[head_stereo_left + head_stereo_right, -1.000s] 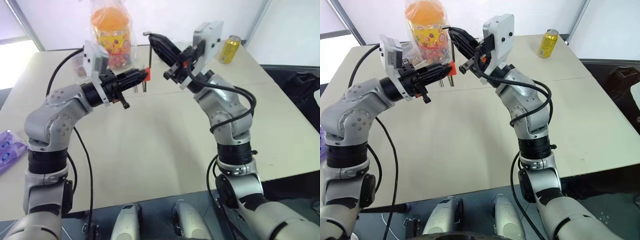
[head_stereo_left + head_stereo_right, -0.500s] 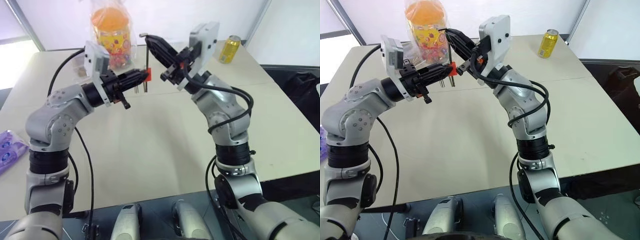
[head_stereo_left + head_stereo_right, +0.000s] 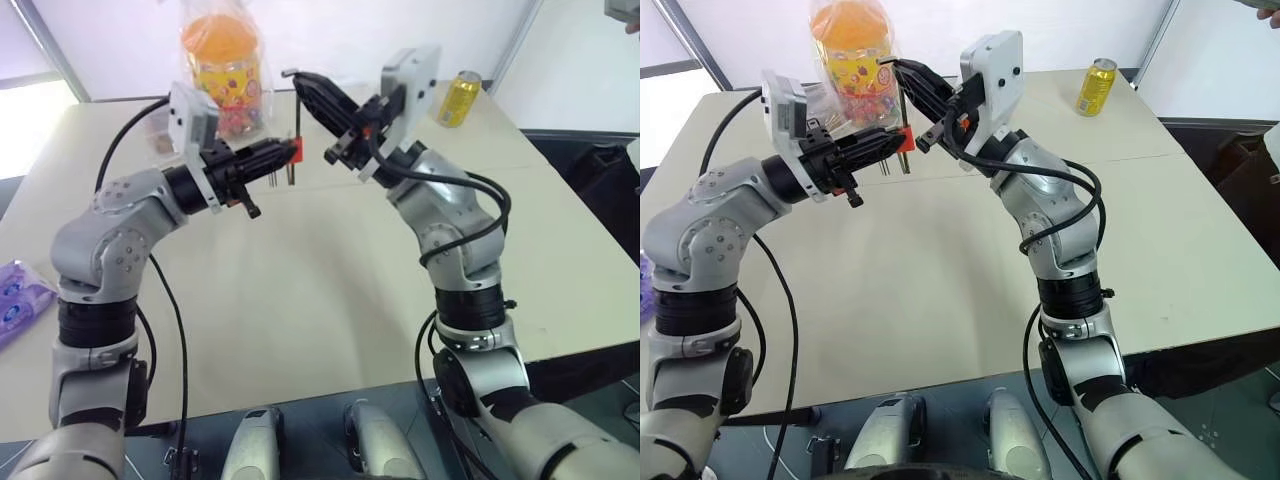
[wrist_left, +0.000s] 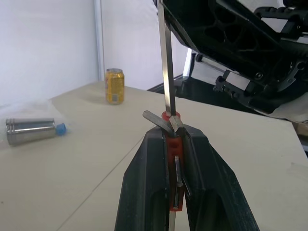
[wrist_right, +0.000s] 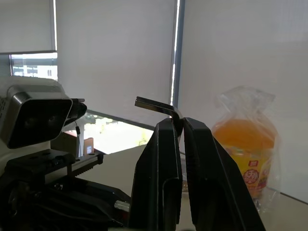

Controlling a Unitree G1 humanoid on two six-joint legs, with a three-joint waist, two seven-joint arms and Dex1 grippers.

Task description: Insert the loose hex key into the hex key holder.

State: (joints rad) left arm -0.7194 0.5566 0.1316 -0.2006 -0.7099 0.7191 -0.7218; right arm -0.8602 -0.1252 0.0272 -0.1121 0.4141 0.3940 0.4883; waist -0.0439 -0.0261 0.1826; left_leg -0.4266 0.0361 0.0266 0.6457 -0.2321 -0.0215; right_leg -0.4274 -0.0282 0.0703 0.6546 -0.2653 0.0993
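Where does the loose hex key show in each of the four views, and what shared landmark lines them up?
Left eye: the loose hex key hangs from the right gripper, upper centre.
Right eye: upper centre, beside the red hex key holder.
Left wrist: a long shaft running down into the holder.
Right wrist: its bent end above the jaws.
Shared landmark: the right gripper.

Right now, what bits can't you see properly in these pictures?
- Whether the loose hex key has entered a hole of the hex key holder: in the left wrist view its tip disappears behind the holder's top and a bent key.
- The key's middle: the right gripper fingers cover it in the right wrist view.
- Most of the holder: squeezed between the left gripper fingers.
- The purple packet: cut off by the left eye view's edge.
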